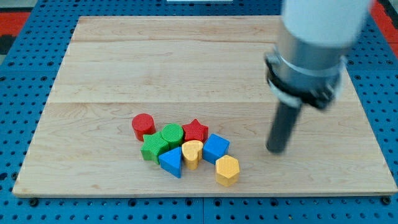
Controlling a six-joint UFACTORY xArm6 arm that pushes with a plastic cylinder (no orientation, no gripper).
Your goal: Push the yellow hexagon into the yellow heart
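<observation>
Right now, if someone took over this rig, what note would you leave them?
My tip: on the wooden board, touching no block, off to the view's right of the cluster.
Yellow hexagon block: at the cluster's lower right edge.
Yellow heart block: up-left of the hexagon, a small gap between them, beside the blue cube.
Done: no contact yet.
Left: bring the tip behind the hexagon, push it up-left into the heart.

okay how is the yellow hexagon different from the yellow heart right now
The yellow hexagon has flat sides; the yellow heart is rounded and lobed. The hexagon sits at the cluster's lower right edge, nearest my tip; the heart is wedged between the blue blocks. The hexagon looks slightly more orange. Both are yellow and lie flat.
</observation>
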